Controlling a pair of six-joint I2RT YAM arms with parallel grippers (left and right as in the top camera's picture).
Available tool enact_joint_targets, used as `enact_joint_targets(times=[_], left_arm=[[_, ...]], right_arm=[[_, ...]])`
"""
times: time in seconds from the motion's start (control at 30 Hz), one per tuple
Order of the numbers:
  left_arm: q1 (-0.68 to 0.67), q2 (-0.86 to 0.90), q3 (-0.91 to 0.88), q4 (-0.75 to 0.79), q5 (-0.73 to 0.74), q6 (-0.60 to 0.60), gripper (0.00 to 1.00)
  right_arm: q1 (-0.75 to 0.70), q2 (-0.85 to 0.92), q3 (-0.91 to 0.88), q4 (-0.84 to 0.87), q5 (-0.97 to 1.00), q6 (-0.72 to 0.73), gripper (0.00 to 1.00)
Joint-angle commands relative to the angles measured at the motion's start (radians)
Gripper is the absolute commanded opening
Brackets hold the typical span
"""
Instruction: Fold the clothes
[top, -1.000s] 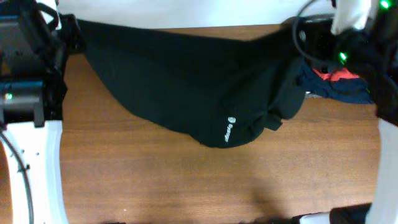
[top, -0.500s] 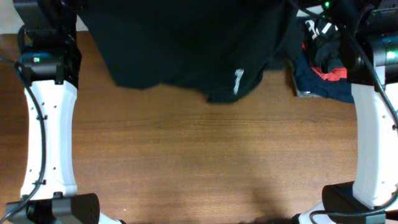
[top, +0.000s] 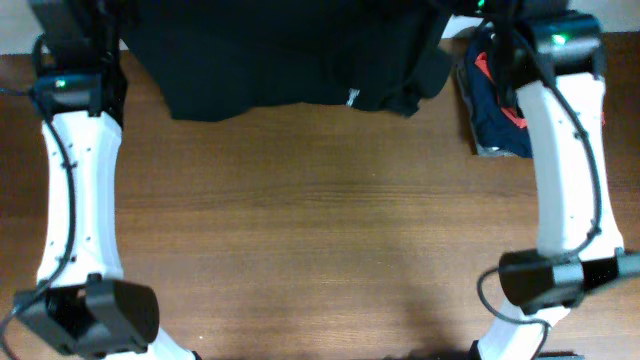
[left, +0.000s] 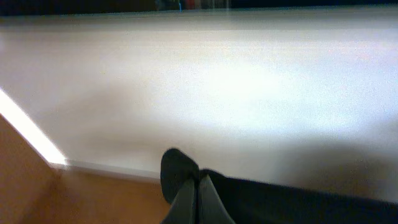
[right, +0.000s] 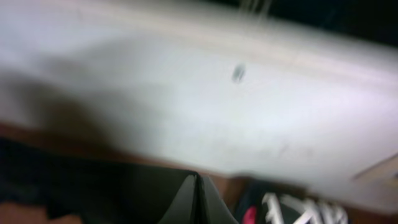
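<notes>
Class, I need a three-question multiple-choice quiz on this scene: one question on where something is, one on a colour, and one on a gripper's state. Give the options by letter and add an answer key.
1. Where over the table is the black shirt?
A. along the near edge
B. in the centre
C. along the far edge

2. What colour is the shirt's chest logo?
A. white
B. yellow
C. red

3. What state is the left gripper in?
A. wide open and empty
B. shut on the black shirt
C. shut on a red garment

Answers:
1. C, because the overhead view shows the shirt spread across the top of the frame, with bare wood below it.
2. A, because the small mark near the shirt's lower hem shows white against the black.
3. B, because the left wrist view shows its fingers pressed together with black fabric between them.
</notes>
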Motion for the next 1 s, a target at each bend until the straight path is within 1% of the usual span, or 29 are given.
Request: enact_joint_targets(times=[0.0,0.1,0.17,0.23,0.33,0.37,0.4,0.47,0.57,0.73,0.9,0.97], left_arm=[[0.008,0.048,0.011,-0.096,-0.001,0.015,0.01],[0.008,0.053,0.011,-0.201,-0.001,-0.001,0.01],[0.009,0.048,0.011,-0.290,-0.001,-0.006,0.01],[0.008,0.044,0.011,-0.383,0.000,-0.042,0.00],[0.008,0.040,0.011,-0.498,0.014,-0.050,0.01],[0.008,0.032,0.011,-0.613,0.042,-0.050,0.01],[0.008,0.030,0.011,-0.652,0.053,-0.050,0.01],[0.008,0.024,0.011,-0.766,0.080,-0.050,0.00],[0.008,0.023,0.011,-0.875,0.091,-0.050,0.00],[0.008,0.023,0.011,-1.020,0.094,-0.050,0.01],[0.008,0.023,0.011,-1.098,0.132,-0.049,0.01],[0.008,0.023,0.011,-1.125,0.139,-0.050,0.00]], right_arm=[[0.003,0.002,0.011,-0.077,0.001,0.041,0.04],[0.003,0.002,0.011,-0.177,-0.033,0.072,0.04],[0.003,0.002,0.011,-0.275,-0.071,0.090,0.04],[0.003,0.002,0.011,-0.356,-0.108,0.104,0.04],[0.003,0.002,0.011,-0.447,-0.155,0.112,0.04],[0.003,0.002,0.011,-0.546,-0.200,0.112,0.04],[0.003,0.001,0.011,-0.571,-0.206,0.112,0.04],[0.003,-0.003,0.011,-0.676,-0.219,0.112,0.04],[0.003,-0.004,0.011,-0.769,-0.235,0.112,0.04],[0.003,-0.004,0.011,-0.887,-0.237,0.119,0.04],[0.005,-0.014,-0.002,-0.895,-0.241,0.163,0.04],[0.005,-0.032,-0.032,-0.895,-0.241,0.169,0.04]])
